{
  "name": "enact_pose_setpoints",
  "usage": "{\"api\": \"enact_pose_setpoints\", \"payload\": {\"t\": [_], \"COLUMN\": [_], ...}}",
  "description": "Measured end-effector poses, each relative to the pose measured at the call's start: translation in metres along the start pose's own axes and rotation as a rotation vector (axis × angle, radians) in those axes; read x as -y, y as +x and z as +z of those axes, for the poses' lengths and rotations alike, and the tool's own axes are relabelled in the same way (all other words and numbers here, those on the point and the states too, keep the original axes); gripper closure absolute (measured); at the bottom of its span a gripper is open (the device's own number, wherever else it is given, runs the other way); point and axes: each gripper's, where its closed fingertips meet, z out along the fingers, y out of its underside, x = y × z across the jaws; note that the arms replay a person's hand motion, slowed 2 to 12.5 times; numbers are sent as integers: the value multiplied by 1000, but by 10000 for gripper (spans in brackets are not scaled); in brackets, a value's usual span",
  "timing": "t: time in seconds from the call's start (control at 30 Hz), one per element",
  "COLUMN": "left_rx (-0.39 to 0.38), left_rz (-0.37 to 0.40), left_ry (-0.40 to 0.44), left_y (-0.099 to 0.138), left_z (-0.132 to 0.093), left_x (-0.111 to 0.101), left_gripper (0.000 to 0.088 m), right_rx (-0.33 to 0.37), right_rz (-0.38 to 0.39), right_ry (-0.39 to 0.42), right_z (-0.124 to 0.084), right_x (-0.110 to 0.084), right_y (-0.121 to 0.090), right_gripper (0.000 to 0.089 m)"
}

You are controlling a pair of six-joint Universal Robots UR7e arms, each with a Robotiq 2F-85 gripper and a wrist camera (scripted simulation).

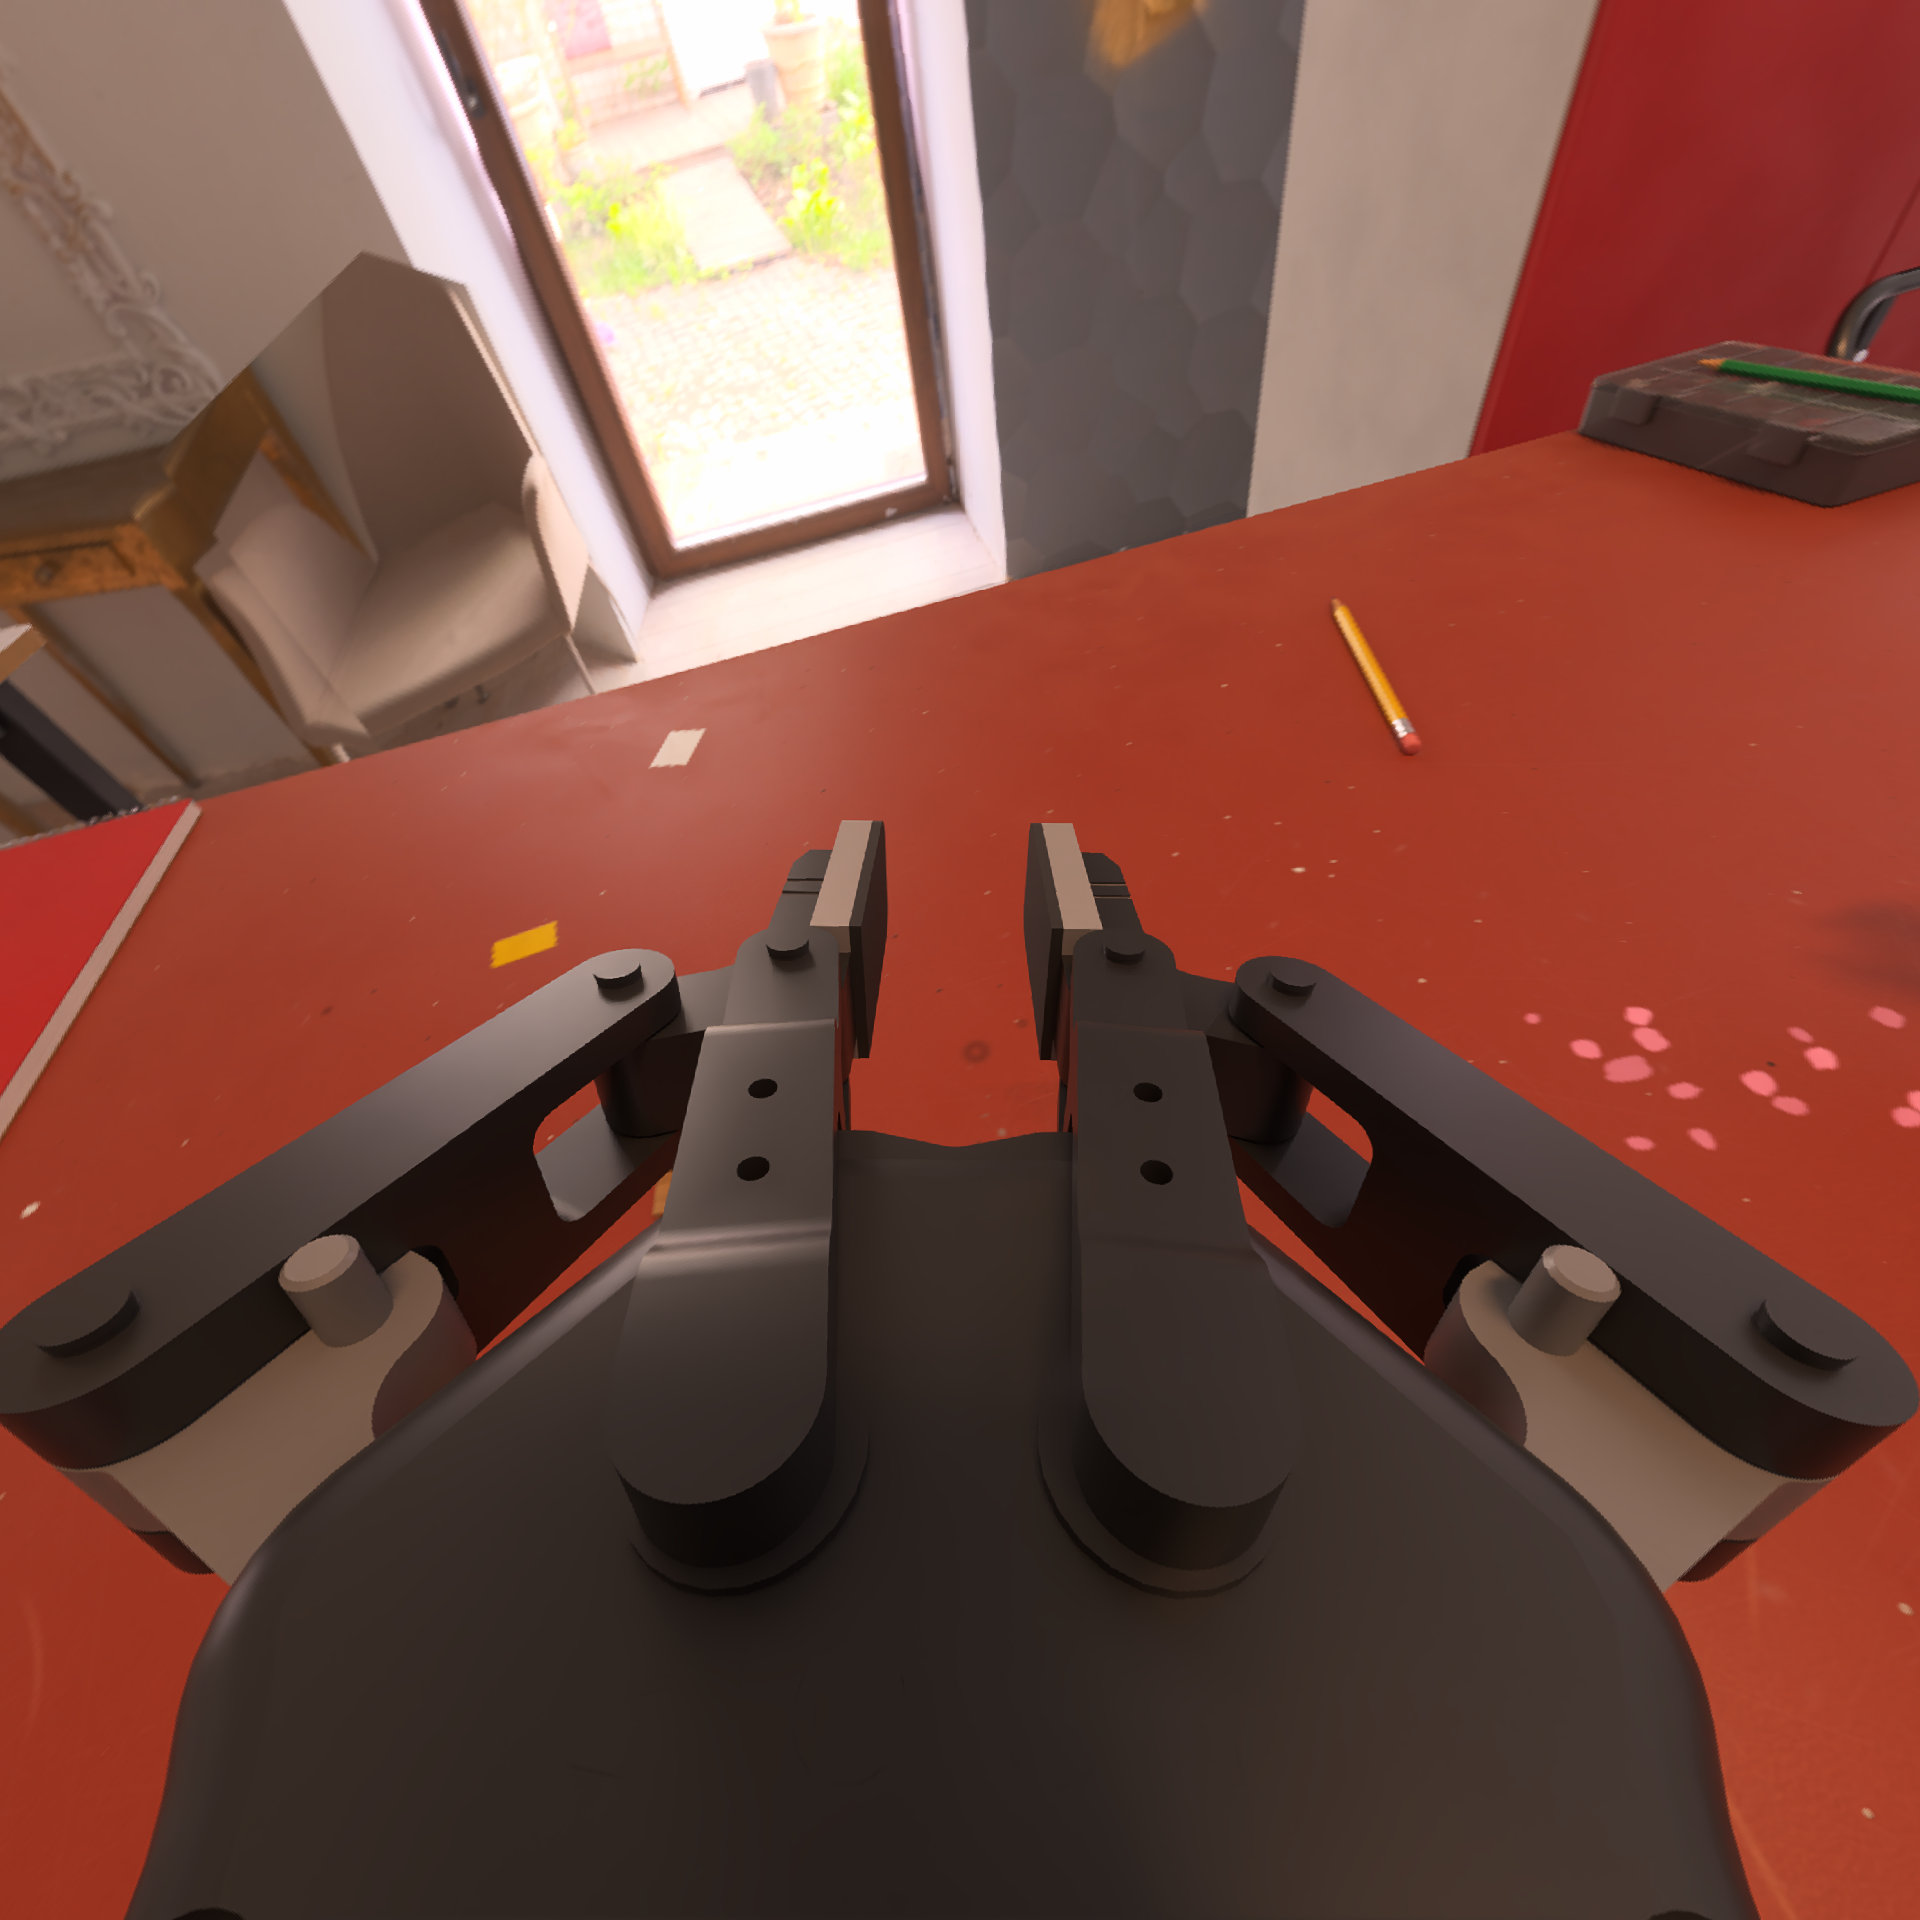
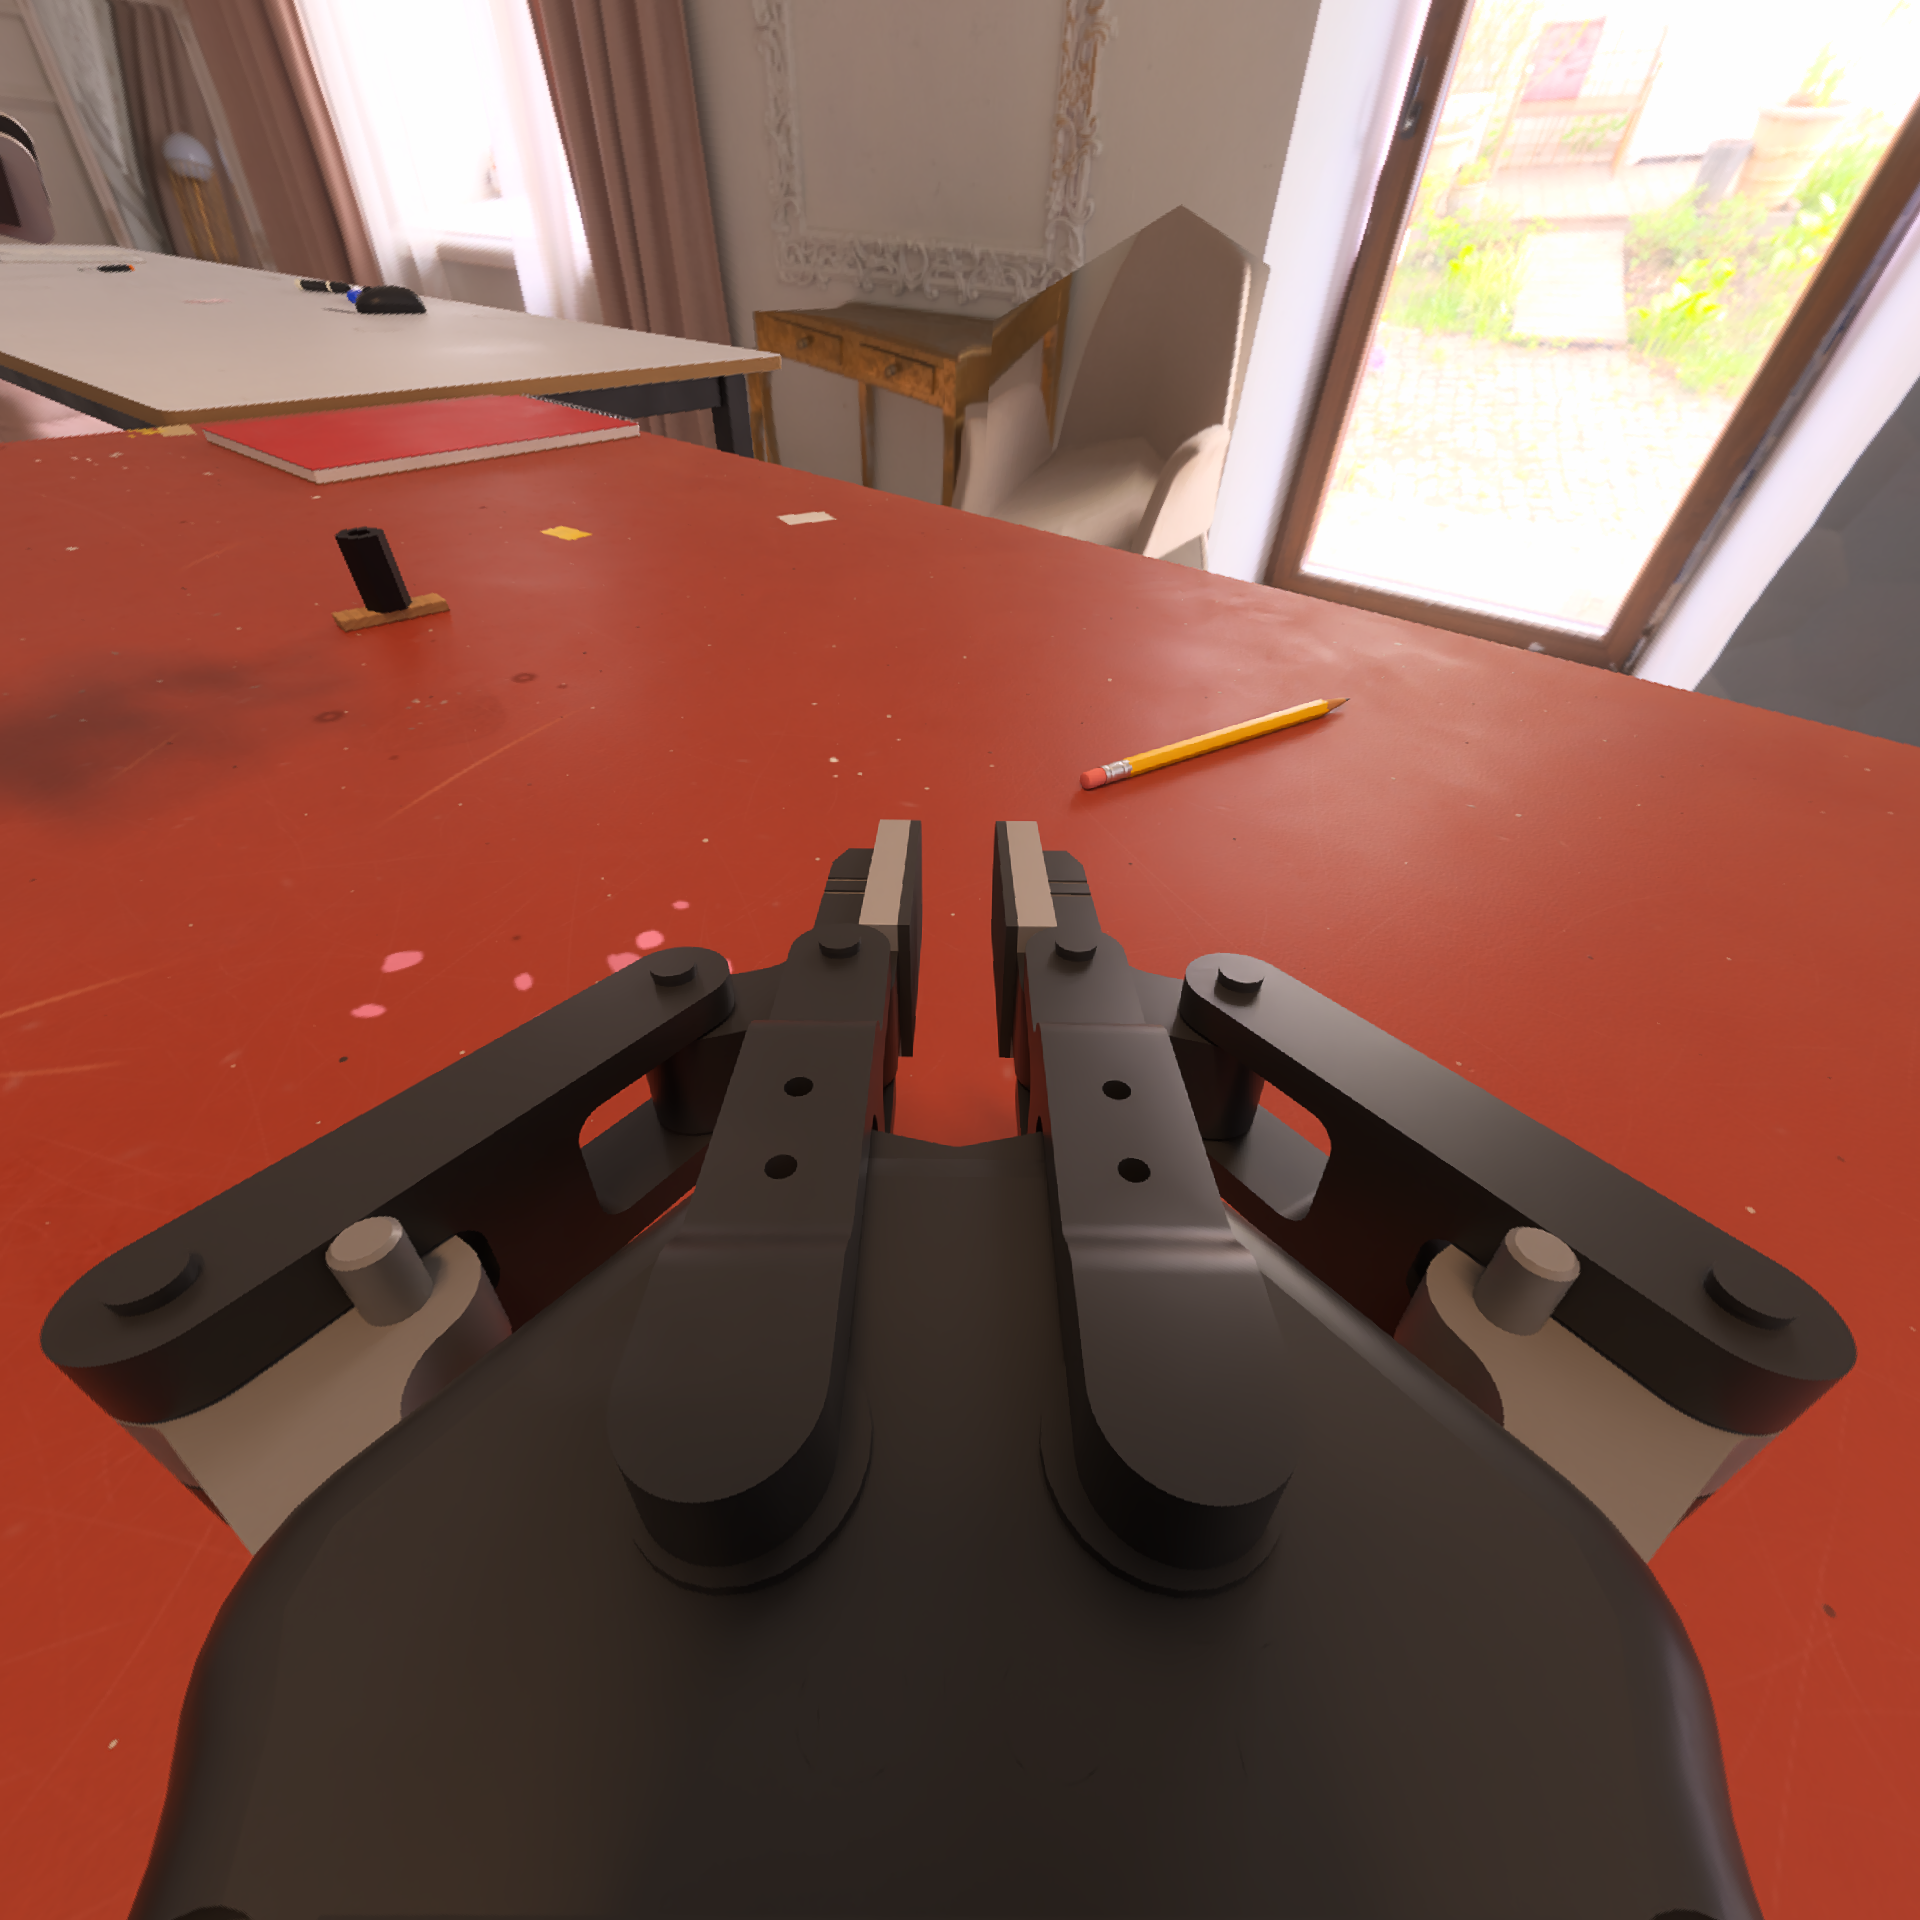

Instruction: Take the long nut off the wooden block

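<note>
In the right wrist view a black long nut [image 2: 372, 568] stands tilted on a small flat wooden block [image 2: 391, 612] on the red table, far off to the upper left. My right gripper [image 2: 957, 847] hangs above the table well away from it, its jaws a narrow gap apart with nothing between them. My left gripper [image 1: 956, 847] is open and empty above bare table. The nut does not show in the left wrist view, and only a sliver of the block does.
A yellow pencil [image 2: 1210, 744] lies ahead right of the right gripper; it also shows in the left wrist view [image 1: 1374, 675]. A red book [image 2: 416, 436] lies at the far left edge. A grey case [image 1: 1756, 421] with a green pencil [image 1: 1813, 379] sits far right.
</note>
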Motion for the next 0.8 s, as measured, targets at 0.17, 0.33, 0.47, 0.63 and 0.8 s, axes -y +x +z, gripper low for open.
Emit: {"api": "enact_pose_setpoints", "payload": {"t": [0.17, 0.33, 0.47, 0.63, 0.8], "left_rx": [25, 13, 2, -1, 6], "left_rz": [-49, -87, -105, -123, -130], "left_ry": [-57, -153, -227, -301, -366], "left_y": [-29, -50, -61, -72, -80], "left_z": [0, 10, 22, 36, 48], "left_x": [-13, -33, -48, -64, -78], "left_gripper": [638, 621, 600, 566, 516], "right_rx": [3, 4, 7, 13, 15], "right_rz": [-8, -15, -20, -27, -36], "right_ry": [-9, -10, -11, -13, -13], "right_z": [1, 2, 3, 3, 3], "right_x": [-1, -1, -1, -2, -2], "right_y": [-1, -2, -3, -4, -5], "right_gripper": [771, 774, 775, 776, 778]}}
